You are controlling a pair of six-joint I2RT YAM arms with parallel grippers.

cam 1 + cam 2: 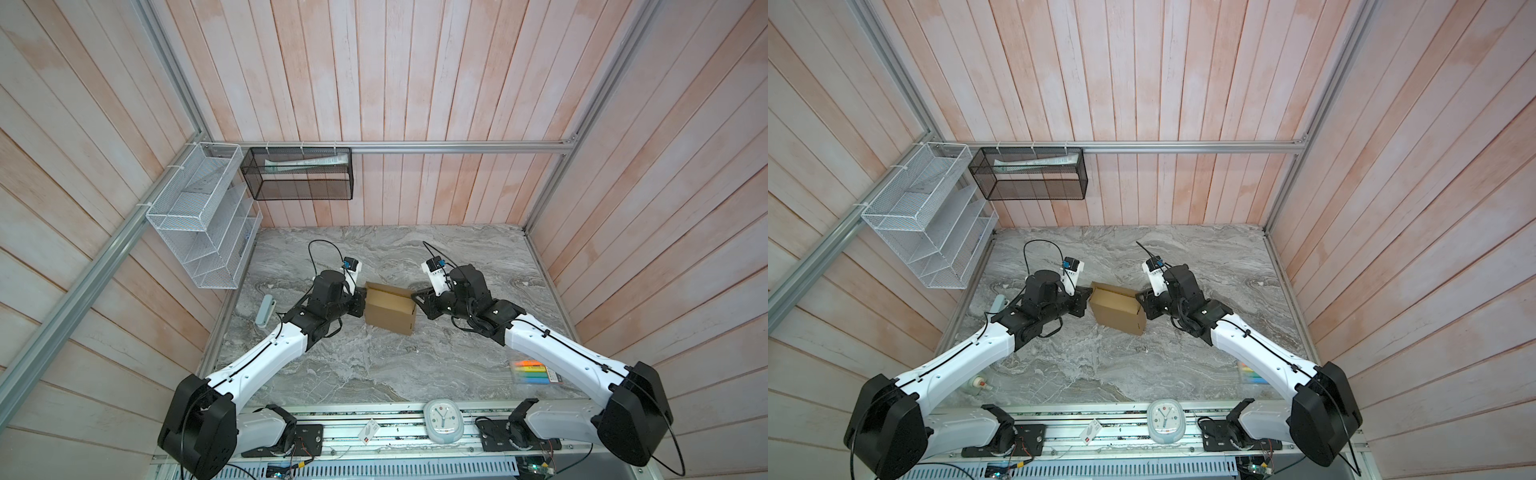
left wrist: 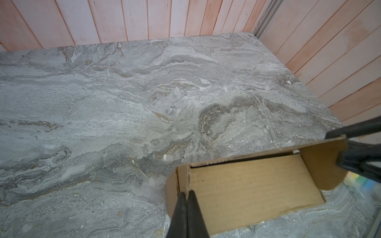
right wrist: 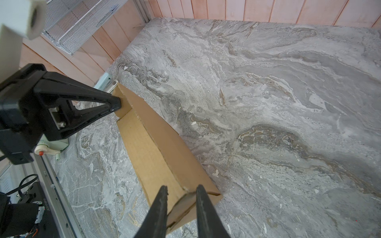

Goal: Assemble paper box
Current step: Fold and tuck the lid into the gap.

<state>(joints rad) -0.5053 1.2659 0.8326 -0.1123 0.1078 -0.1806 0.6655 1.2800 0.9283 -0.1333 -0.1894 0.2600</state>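
A grey marbled stone tabletop (image 1: 374, 365) lies between pale pink plank walls (image 1: 415, 83). The left gripper (image 2: 186, 193) pinches the brown corrugated cardboard paper box (image 1: 390, 311); the right gripper (image 3: 182, 186) straddles its flap, grip unclear.

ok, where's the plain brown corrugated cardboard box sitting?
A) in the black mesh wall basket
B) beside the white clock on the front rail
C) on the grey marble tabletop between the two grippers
C: in a top view the brown cardboard box rests on the grey marble tabletop, left gripper at one end, right gripper at the other.
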